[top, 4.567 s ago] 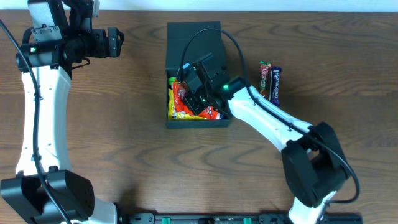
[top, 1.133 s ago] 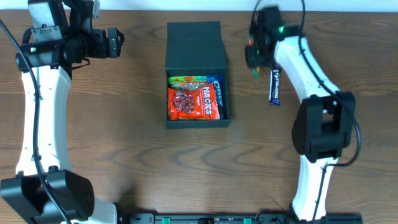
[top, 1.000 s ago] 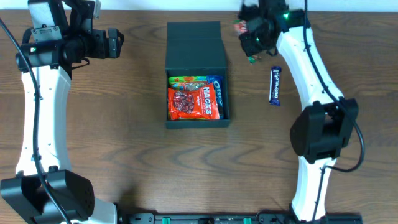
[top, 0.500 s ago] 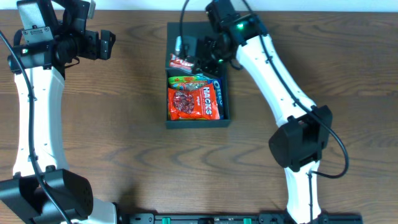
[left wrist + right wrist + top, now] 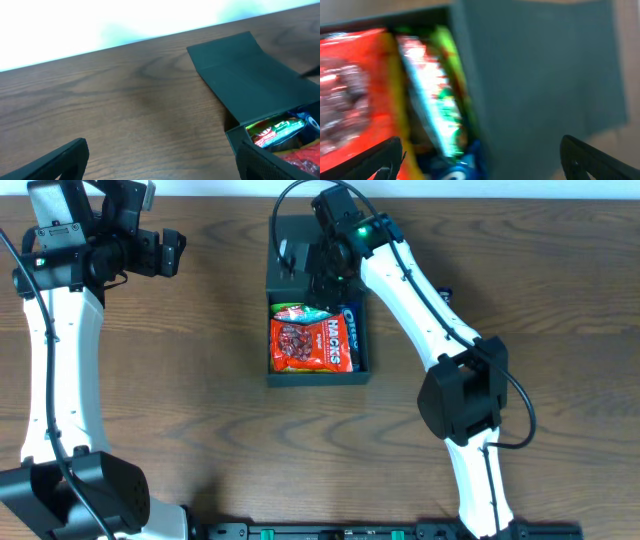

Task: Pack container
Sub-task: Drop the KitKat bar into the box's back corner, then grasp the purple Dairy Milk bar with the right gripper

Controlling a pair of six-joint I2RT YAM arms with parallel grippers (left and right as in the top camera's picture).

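1 dark teal-black matte rectangular cardboard container (image 5: 318,378) lies at the middle of the brown wooden table (image 5: 200,390), toward its far edge. Its hinged flap lid (image 5: 288,230) is folded open and lies flat on the far side. Snack packets fill the shallow tray: a large red packet (image 5: 308,345) in the middle, a green packet (image 5: 300,310) and a candy bar against the hinge end, and a blue packet (image 5: 350,335) along the right wall.

The right gripper (image 5: 318,268) hangs over the hinge line, above the lid and the green packet. Its wrist view is blurred, but the 2 fingers stand wide apart at the frame's lower corners with nothing between them.

The left gripper (image 5: 172,252) is well apart from the container, over bare wood near the table's far left. Its 2 fingers are spread too and grip nothing, and its camera looks across at the open lid.
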